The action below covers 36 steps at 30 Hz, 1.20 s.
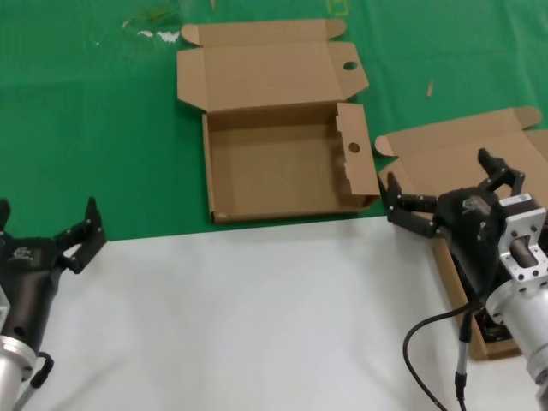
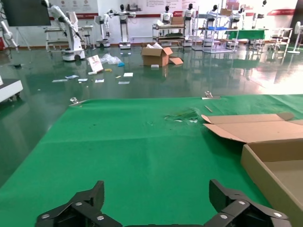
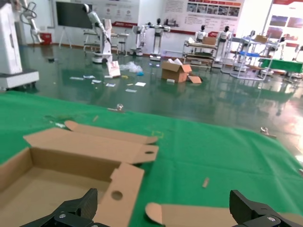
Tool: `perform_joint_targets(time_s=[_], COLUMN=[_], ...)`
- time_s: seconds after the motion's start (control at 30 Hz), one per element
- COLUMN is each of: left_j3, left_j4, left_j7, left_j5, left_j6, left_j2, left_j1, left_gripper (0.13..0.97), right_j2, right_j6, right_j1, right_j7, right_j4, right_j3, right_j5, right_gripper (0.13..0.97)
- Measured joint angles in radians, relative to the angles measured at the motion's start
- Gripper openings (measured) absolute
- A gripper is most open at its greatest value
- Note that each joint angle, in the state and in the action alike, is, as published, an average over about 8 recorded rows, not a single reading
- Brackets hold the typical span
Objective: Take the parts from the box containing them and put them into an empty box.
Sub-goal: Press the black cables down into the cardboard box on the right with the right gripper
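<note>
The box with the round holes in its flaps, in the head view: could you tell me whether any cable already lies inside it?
No: the empty box shows only its bare cardboard floor, with no cable in it.

Shallow brown corrugated cardboard mailer box with round finger holes (image 1: pixel 282 163): open, nothing inside, lid folded flat back on green cloth (image 1: pixel 94 128), tuck flap at far end; one hole in lid flap, one in upright side flap on its right wall.

Second shallow brown cardboard box, plain lid (image 1: pixel 467 158): just right of holed box, partly in view, open, lid laid back. Black cable parts (image 1: pixel 492 328) barely visible inside near end; count unclear.
</note>
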<state>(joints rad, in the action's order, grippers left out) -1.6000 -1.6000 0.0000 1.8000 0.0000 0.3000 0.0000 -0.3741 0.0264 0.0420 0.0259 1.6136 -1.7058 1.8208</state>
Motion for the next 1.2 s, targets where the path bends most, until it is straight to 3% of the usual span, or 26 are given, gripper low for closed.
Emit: perform_joint_targets(time_s=[0.07,0.2,0.37,0.57,0.77,0.97,1.2], left_j3=[0.000,0.000,0.000,0.000,0.000,0.000,0.000], left_j4=[0.000,0.000,0.000,0.000,0.000,0.000,0.000], left_j7=[0.000,0.000,0.000,0.000,0.000,0.000,0.000], left_j5=[0.000,0.000,0.000,0.000,0.000,0.000,0.000], left_j6=[0.000,0.000,0.000,0.000,0.000,0.000,0.000], left_j2=[0.000,0.000,0.000,0.000,0.000,0.000,0.000], left_j1=[0.000,0.000,0.000,0.000,0.000,0.000,0.000], left_gripper=[0.848,0.768,0.689,0.527,0.406,0.295,0.198], right_j2=[-0.050,-0.188,-0.389,-0.644,-0.854,-0.952,-0.965], right_j6=[0.036,0.099,0.070,-0.146,-0.411,-0.661,-0.962], right_j1=[0.009,0.038,0.080,0.184,0.413,0.646,0.859], right_j7=[0.014,0.068,0.106,-0.086,-0.238,-0.204,-0.051], right_j4=[0.015,0.062,0.133,0.191,0.199,0.164,0.089], right_j3=[-0.049,-0.157,-0.247,-0.315,-0.472,-0.646,-0.786], right_j5=[0.049,0.190,0.292,0.129,-0.032,-0.082,-0.093], right_gripper=[0.966,0.966,0.966,0.966,0.966,0.966,0.966])
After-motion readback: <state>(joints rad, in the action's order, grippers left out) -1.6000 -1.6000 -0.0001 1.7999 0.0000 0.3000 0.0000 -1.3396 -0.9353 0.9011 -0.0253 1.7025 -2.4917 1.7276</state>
